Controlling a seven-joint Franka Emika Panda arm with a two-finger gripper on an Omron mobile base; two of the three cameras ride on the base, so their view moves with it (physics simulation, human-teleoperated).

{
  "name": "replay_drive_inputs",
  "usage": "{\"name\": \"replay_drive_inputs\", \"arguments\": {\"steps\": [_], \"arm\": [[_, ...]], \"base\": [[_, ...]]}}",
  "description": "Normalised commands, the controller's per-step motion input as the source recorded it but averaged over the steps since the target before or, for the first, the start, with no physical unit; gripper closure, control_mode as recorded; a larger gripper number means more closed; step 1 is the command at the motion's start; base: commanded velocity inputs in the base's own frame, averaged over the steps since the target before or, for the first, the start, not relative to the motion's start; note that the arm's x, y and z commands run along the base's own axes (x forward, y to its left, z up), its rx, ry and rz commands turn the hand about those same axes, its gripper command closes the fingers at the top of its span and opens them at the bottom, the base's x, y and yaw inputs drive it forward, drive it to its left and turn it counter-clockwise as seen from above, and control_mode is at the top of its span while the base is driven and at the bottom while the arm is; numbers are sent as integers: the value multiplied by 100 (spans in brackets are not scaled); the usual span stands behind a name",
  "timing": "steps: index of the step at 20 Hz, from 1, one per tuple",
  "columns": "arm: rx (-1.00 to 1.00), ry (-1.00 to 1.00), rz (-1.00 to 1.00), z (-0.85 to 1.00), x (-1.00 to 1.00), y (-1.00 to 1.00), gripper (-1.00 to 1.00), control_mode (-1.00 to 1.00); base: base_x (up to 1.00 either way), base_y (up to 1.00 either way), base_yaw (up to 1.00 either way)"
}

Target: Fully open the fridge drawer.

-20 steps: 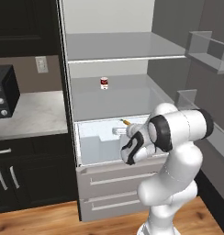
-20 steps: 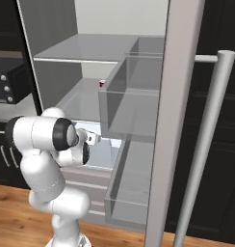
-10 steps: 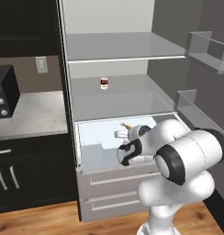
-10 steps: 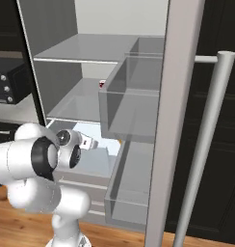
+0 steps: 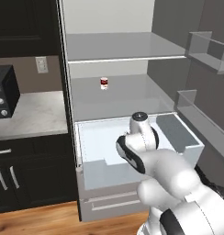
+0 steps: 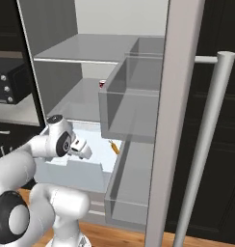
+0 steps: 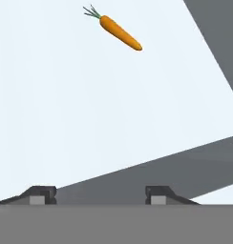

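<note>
Pull step: fridge drawer (image 5: 98, 176) sits partly out below the shelves, carrot (image 7: 120, 32) inside; gripper (image 7: 97, 195), fingers apart, over its front wall; next, likely draw straight outward.

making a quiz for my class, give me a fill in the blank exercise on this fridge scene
1. The vegetable lying in the fridge drawer is a ____.
2. The small can stands on the shelf ____ the drawer.
3. The fingertips of the gripper stand ____.

Missing words: carrot; above; apart
</note>
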Motion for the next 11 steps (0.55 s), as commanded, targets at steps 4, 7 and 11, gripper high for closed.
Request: {"name": "replay_drive_inputs", "arguments": {"steps": [4, 7, 11], "arm": [[-7, 98, -14, -24, -100, -25, -100, -100], [-2, 88, -13, -4, -100, -26, -100, -100], [0, 33, -8, 65, -96, -13, -100, -100]], "base": [[0, 0, 0], [0, 0, 0], [0, 0, 0]]}}
